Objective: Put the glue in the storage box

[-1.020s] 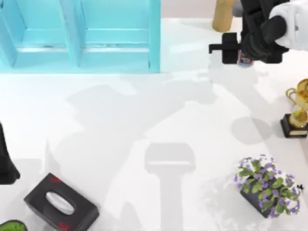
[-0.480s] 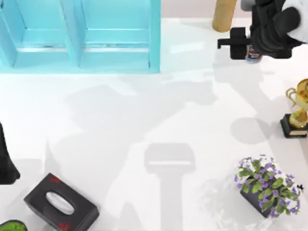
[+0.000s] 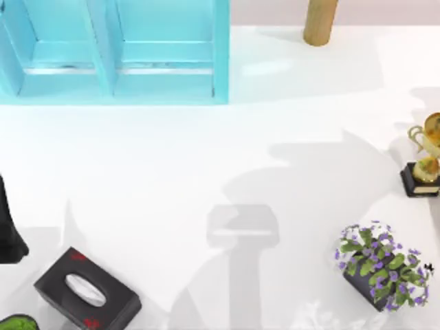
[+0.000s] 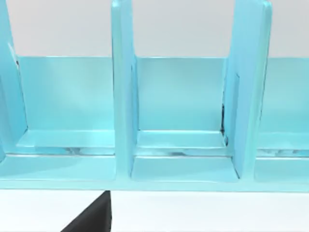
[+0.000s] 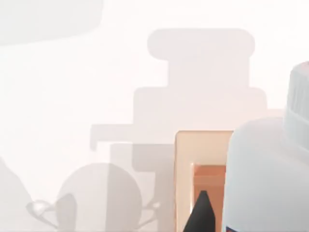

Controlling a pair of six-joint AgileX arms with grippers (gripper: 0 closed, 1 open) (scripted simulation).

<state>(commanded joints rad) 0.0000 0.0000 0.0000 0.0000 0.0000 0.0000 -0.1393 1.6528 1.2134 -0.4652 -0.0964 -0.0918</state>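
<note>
The glue (image 5: pixel 270 179) looms large and white in the right wrist view, with a strip of its blue-and-red label at the lower edge. My right gripper (image 5: pixel 231 215) is shut on it, and one dark fingertip (image 5: pixel 201 212) shows beside the bottle. The storage box (image 3: pixel 220 55) is light blue with upright dividers and stands at the table's back left. The left wrist view looks straight into its compartments (image 4: pixel 181 140). My left arm (image 3: pixel 8 234) is parked at the table's left edge.
A wooden cylinder (image 3: pixel 320 24) stands at the back. A gold trophy (image 3: pixel 425 161) is at the right edge, with a potted purple-flowered plant (image 3: pixel 381 268) in front of it. A black tissue box (image 3: pixel 86 289) lies front left.
My right arm, carrying the glue, has moved toward the back right and out of the top view. The left arm has not moved.
</note>
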